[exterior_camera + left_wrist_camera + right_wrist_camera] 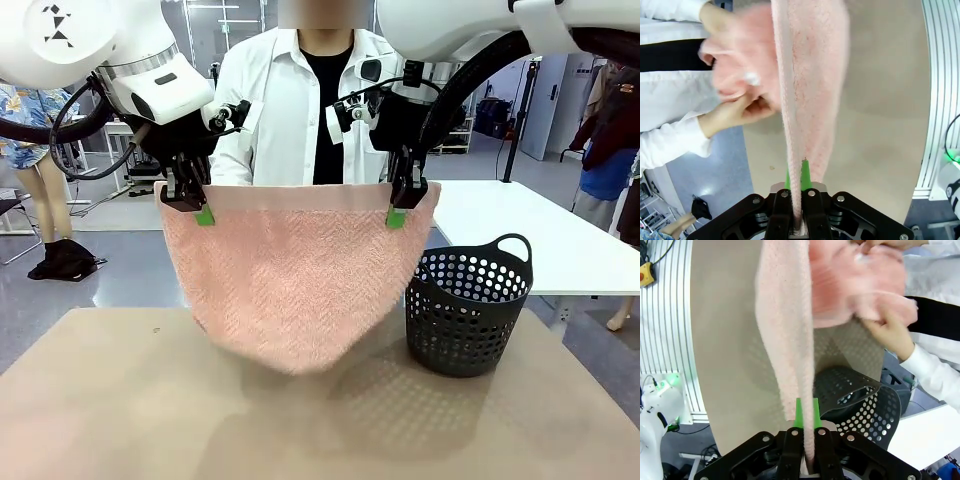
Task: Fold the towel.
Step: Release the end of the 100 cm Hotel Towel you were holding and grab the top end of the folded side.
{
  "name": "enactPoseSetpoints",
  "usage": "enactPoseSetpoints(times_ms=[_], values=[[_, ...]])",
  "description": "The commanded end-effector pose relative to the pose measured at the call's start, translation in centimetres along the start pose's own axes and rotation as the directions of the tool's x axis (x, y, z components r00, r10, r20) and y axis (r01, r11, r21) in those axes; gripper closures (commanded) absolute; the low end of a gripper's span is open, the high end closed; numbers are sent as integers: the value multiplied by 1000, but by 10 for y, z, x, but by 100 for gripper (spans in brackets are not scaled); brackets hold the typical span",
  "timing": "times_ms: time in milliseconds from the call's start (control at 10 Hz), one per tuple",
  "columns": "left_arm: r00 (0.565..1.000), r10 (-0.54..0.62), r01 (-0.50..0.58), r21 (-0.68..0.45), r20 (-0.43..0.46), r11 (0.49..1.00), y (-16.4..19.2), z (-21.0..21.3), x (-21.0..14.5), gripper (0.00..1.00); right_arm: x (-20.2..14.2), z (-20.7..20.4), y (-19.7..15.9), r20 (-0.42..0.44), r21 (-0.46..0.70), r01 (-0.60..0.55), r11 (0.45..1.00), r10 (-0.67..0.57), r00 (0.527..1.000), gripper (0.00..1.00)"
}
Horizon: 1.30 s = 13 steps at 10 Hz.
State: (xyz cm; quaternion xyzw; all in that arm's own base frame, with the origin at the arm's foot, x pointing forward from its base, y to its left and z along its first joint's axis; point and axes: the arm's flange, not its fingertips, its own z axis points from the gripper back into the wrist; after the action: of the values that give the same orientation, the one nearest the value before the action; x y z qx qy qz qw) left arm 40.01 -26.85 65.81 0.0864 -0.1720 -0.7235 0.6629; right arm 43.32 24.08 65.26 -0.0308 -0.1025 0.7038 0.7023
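counter (120,400): tan; the towel's blurred low point hangs close over it.
towel (290,290): salmon pink, held in the air between both hands, top edge level, sagging to a point.
basket (465,310): dark, on the counter just beside the towel.
left hand (203,213): clamped on the towel's top edge.
right hand (396,216): clamped on the same top edge.
person's hands (740,112): gripping bunched towel on its far side.

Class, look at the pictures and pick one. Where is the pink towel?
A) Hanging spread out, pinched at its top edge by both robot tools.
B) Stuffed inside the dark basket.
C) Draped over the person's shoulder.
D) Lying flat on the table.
A: the towel hangs as a sheet, its top edge clamped near the corners by the left tool and the right tool, with the basket standing beside it.
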Motion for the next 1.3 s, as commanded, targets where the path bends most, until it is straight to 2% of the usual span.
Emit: enactPoseSetpoints(times_ms=[0,1200], values=[[1000,-2,2,0,-1,1000,0,0,0,100,0,2,1,-6,-6,-3,1000,2,1000,100],[1000,-2,2,0,-1,1000,0,0,0,100,0,2,1,-6,-6,-3,1000,2,1000,100]])
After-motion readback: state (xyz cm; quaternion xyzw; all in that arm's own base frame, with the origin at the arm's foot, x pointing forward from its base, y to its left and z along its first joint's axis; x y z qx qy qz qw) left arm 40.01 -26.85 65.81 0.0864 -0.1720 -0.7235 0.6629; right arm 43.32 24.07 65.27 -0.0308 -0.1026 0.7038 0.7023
